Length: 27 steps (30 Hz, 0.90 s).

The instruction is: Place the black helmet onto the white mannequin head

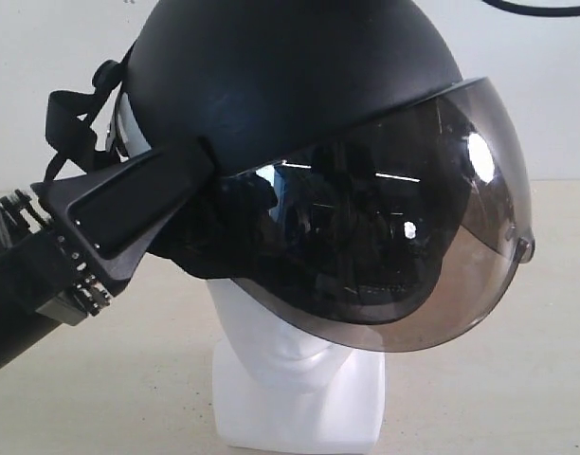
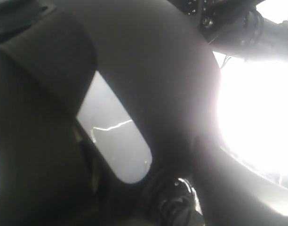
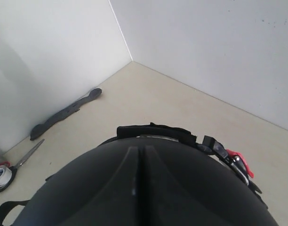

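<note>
Black helmet (image 1: pixel 290 85): over white mannequin head (image 1: pixel 290 365), hiding its crown, tilted; judged not fully seated.
Visor (image 1: pixel 404 218): hangs before head's face.
Left gripper (image 1: pixel 176 180): beside head, at helmet's side, steadying the tilt.
Right gripper: cannot tell.

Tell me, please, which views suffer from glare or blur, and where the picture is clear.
Exterior view: sharp, but the visor of the black helmet carries bright reflections and hides the white mannequin head above its chin. Left wrist view: dark and blurred, with a blown-out white patch. Right wrist view: evenly lit; the helmet is close and soft, the scissors clearer.
</note>
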Motion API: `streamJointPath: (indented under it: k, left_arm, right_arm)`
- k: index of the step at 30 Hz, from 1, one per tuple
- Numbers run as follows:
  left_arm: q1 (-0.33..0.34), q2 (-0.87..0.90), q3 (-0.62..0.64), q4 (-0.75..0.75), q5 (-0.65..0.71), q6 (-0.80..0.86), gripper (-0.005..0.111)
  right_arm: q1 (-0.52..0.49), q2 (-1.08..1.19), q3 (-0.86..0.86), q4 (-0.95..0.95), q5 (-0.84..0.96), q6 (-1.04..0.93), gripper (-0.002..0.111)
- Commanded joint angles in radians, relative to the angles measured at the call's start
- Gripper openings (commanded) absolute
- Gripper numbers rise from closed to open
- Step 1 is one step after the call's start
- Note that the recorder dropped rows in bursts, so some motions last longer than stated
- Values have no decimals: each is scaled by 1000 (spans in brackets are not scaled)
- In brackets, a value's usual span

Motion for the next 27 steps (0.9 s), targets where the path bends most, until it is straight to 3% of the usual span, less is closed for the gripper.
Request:
streamJointPath:
  k: [1,8,14,16,27]
  left_arm:
    - [31,-11,17,-201,70,196,4]
    - [31,-14,17,-208,114,196,4]
    - [31,-158,17,-215,363,231,36]
    - [31,-220,17,-206,476,231,39]
    - [31,-628,17,-177,750,249,39]
  right_arm:
    - [49,70,27,-147,168,20,0]
    - [105,93,27,-246,137,81,0]
    - [105,93,27,-250,157,97,0]
    - [105,93,27,-259,158,106,0]
    - [105,93,27,-277,166,123,0]
